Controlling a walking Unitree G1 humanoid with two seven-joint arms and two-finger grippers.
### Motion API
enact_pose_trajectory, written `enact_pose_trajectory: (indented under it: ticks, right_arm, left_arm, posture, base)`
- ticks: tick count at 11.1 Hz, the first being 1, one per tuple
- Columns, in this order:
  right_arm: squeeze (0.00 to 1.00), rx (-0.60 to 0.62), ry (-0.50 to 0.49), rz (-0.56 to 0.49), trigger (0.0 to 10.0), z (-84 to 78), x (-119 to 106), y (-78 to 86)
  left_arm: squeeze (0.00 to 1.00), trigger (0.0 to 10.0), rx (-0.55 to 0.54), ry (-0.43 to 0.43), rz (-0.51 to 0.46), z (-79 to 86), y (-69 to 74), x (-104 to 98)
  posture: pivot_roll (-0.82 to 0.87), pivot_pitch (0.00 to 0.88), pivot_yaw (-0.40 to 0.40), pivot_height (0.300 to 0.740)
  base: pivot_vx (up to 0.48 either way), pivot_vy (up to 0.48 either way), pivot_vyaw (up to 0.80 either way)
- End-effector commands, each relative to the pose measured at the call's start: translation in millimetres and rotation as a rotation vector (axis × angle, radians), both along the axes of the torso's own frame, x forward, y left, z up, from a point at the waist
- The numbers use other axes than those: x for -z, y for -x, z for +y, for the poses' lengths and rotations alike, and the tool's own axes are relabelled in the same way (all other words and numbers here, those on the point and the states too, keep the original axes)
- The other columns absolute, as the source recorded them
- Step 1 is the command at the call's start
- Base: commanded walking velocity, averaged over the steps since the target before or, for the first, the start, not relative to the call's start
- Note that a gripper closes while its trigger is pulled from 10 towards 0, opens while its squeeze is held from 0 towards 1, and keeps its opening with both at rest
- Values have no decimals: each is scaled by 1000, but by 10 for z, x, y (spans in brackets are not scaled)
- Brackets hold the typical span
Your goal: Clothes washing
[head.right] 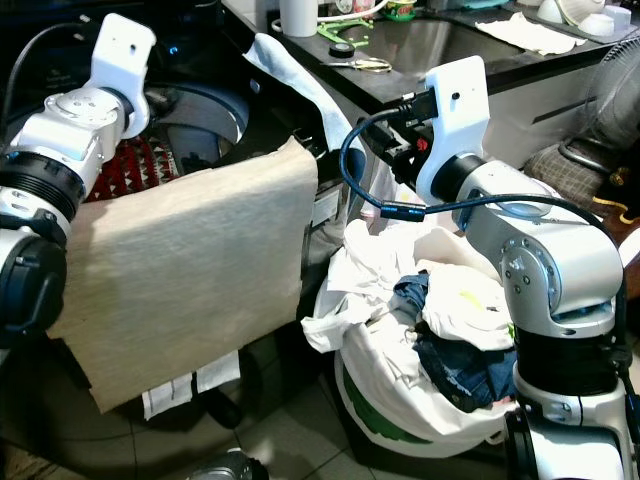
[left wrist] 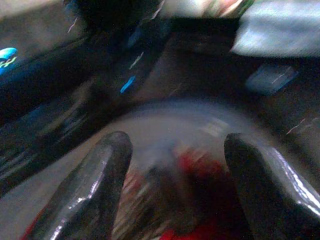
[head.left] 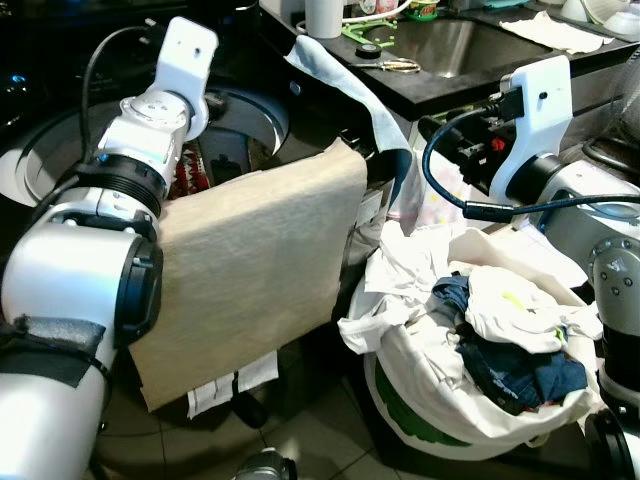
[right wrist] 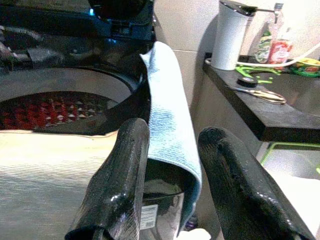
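A top-loading washing machine (head.left: 262, 118) stands open, with red patterned clothing (right wrist: 55, 110) in its drum. A large beige cloth (head.left: 250, 270) hangs over the machine's front rim, next to my left forearm. My left gripper (left wrist: 177, 142) is open above the red clothing, with nothing between its fingers; that view is blurred. A light blue towel (right wrist: 167, 100) drapes over the machine's right corner. My right gripper (right wrist: 175, 131) is open just in front of this towel. A white laundry basket (head.left: 430, 420) at the lower right holds white and blue clothes (head.left: 500, 320).
To the right of the machine runs a dark counter with a sink (head.left: 450, 45). On it are scissors (head.left: 400, 65) and a white canister (head.left: 322, 15). Tiled floor (head.left: 320, 440) shows between the machine and the basket.
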State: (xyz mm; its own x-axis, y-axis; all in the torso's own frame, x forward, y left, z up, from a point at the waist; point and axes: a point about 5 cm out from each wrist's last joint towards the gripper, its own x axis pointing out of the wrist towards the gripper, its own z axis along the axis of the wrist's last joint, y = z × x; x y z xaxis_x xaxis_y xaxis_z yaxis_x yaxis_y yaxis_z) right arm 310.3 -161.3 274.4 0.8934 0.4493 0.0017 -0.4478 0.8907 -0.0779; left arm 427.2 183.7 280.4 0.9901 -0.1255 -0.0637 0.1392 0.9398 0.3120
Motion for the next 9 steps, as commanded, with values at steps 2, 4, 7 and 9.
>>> enact_pose_trajectory:
  ticks: [2, 4, 7, 9]
  right_arm:
    - [0, 93, 11, -75, 10000, -88, 15, 9]
    - [0, 379, -82, -170, 10000, -435, -8, -15]
    - [0, 557, -131, -144, 10000, -805, 77, -3]
    - [0, 550, -121, -114, 10000, -820, 206, 4]
  left_arm:
    - [0, 10000, 302, 144, -142, -221, 68, -135]
    - [0, 10000, 744, 282, -223, -455, 536, -131]
    - [0, 10000, 1031, 159, -156, -651, 1286, 227]
    - [0, 10000, 1057, 92, -100, -687, 1490, 493]
  posture:
    - [-78, 0, 41, 719]
    - [-70, 0, 27, 719]
    - [-52, 0, 14, 719]
    - [-47, 0, 9, 719]
  base:
    - [0, 0, 0]
    - [0, 0, 0]
    - [0, 0, 0]
    - [0, 0, 0]
